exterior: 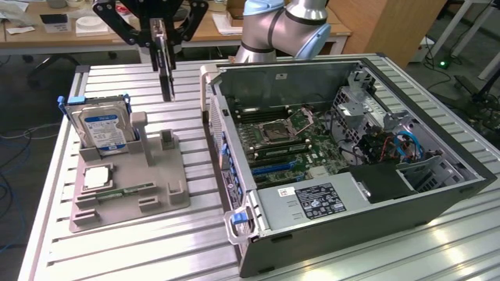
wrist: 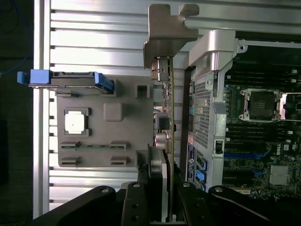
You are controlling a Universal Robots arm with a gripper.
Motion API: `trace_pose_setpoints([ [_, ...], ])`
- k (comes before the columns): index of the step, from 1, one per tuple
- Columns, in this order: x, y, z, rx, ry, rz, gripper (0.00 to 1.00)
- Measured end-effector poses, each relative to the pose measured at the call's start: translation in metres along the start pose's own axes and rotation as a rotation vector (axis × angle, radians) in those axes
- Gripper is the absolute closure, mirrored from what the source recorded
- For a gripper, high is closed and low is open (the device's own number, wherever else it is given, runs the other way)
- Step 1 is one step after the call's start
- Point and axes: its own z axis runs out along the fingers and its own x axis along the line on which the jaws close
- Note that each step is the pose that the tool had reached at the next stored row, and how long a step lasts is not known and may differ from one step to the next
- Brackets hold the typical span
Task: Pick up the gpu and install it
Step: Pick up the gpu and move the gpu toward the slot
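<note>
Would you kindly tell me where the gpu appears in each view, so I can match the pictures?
Exterior view: the gpu hangs edge-on from the gripper, toward the exterior view's upper left.
Wrist view: the gpu stands edge-on in the gripper, between the grey tray and the case.
Shared landmark: the hard drive on the tray.

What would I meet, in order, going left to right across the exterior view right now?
hard drive → gpu, hanging above the table → open computer case
</note>
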Motion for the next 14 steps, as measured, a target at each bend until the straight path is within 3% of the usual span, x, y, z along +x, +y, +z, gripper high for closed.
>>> trace_pose_setpoints([
  [14, -0.0069, -0.0001, 0.0001, 0.0, 0.0, 0.0, 0.72],
])
